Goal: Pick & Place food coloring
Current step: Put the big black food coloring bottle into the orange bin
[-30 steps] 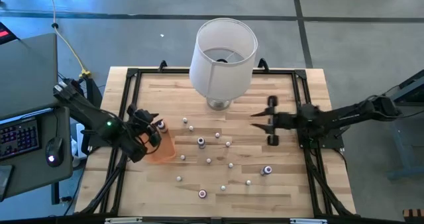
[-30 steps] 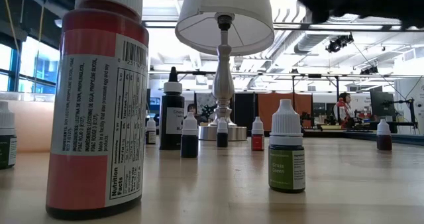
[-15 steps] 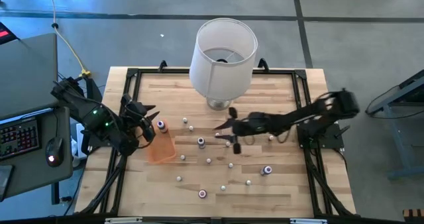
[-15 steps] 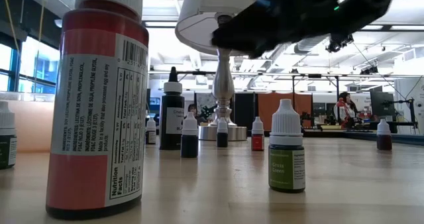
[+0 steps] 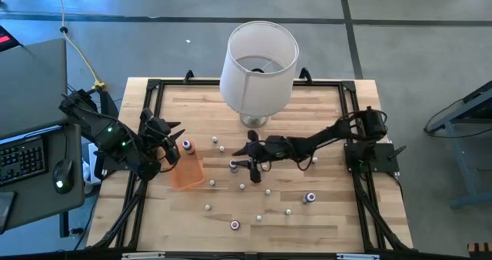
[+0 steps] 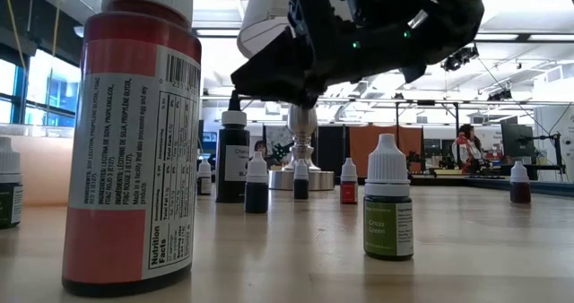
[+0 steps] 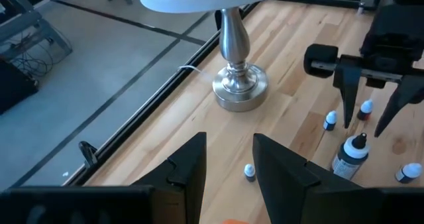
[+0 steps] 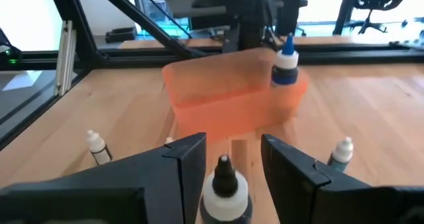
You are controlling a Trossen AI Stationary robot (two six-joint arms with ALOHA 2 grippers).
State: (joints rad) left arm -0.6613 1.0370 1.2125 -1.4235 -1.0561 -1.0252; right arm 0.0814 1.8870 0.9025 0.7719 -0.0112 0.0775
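Right now, a dark bottle of food coloring [image 5: 234,165] stands near the middle of the table [image 5: 338,221], with more tiny bottles dotted around it. Its black tip sits between the partly open fingers of the right gripper [image 5: 244,157], which holds nothing. One bottle with a blue top [image 5: 187,145] stands in the orange tray [image 5: 186,174]. Beside that tray waits the left gripper [image 5: 171,141], open and empty. Behind them stands a lamp [image 5: 258,60].

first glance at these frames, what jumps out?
The big white lampshade on its silver-based lamp dominates the table's far middle. Just in front of it, the right gripper, open, hangs over a black-capped dark food coloring bottle amid scattered tiny bottles. At the left edge, the left gripper, open, sits by the translucent orange tray that holds a blue-capped bottle.
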